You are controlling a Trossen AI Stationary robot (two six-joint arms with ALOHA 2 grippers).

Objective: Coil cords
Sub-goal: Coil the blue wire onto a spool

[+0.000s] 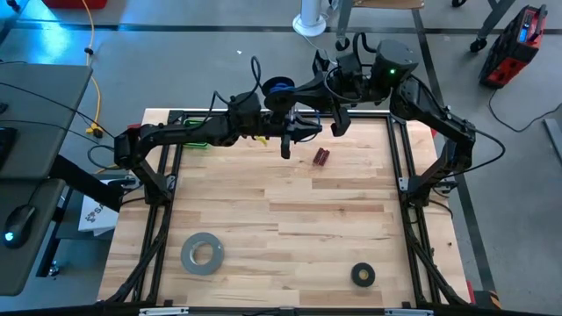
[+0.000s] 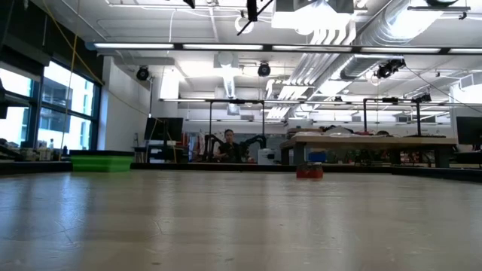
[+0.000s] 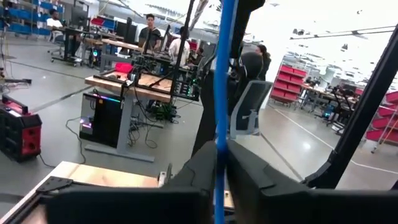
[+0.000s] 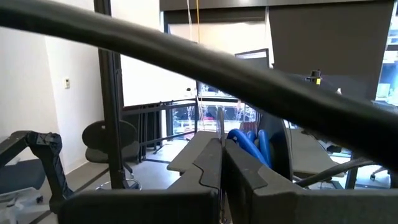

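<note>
While the blue cord [image 3: 221,93] runs lengthwise up from the left gripper [image 3: 222,163], pinched between closed fingers, its coil [image 1: 278,86] is seemingly held nearer the shut right gripper [image 4: 222,155].

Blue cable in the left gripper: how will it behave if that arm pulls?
Probably floppy: the blue cable is very thin and sits coiled in loops by the right gripper. Likely light, so it should follow the left gripper easily. It may slip, since only narrow fingers pinch it.
</note>
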